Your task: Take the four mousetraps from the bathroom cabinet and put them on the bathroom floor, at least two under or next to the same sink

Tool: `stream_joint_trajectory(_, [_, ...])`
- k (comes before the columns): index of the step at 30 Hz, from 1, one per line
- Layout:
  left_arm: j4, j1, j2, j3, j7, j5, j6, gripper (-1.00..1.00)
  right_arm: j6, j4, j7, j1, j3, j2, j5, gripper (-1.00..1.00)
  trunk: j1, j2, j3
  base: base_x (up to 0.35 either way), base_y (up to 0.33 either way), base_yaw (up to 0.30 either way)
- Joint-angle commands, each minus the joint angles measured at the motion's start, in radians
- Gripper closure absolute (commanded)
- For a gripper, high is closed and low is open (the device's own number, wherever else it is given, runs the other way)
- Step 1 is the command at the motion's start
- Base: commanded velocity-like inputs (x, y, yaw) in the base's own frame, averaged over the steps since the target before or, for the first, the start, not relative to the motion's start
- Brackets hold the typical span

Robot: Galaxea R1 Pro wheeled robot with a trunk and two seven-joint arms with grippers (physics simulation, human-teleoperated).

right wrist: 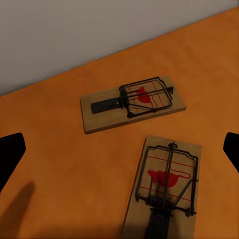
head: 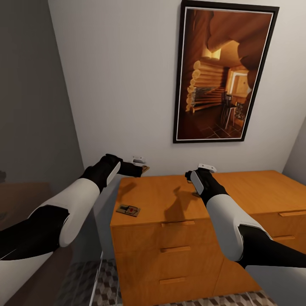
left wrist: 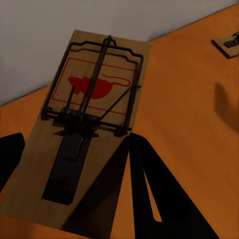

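Mousetrap (left wrist: 87, 124) held between left jaws; two others beneath spread right jaws.

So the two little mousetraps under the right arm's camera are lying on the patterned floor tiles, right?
Not on floor tiles. The right wrist view shows both mousetraps, one and the other, lying on the orange wooden cabinet top, near the wall.

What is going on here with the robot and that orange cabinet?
The robot is reaching both arms over the cabinet, where mousetraps lie on top. The left gripper holds a trap above the back corner, between its fingers. The right gripper hangs open above two more traps. Another trap sits near the front edge. One is lifted.
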Motion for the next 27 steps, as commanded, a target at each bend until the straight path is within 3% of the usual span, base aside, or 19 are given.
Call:
stream_joint_trajectory(1, [-0.002,-0.001,0.000,-0.003,-0.005,-0.007,0.001,1.00,0.004,-0.002,-0.004,-0.001,-0.003,0.001,-0.003,-1.00,0.000,-0.001,-0.001,0.036,0.000,0.000])
stream_joint_trajectory(19, [-0.002,-0.001,0.000,-0.003,-0.001,-0.010,0.003,1.00,-0.002,0.031,-0.002,-0.001,-0.004,-0.001,-0.003,-1.00,0.000,-0.001,-0.001,0.007,0.000,0.000])
stream_joint_trajectory(27, [0.001,-0.001,0.000,-0.003,0.000,-0.010,0.003,1.00,-0.039,0.074,-0.003,-0.001,-0.004,-0.033,-0.003,-1.00,0.000,-0.001,-0.001,0.000,0.000,0.000])
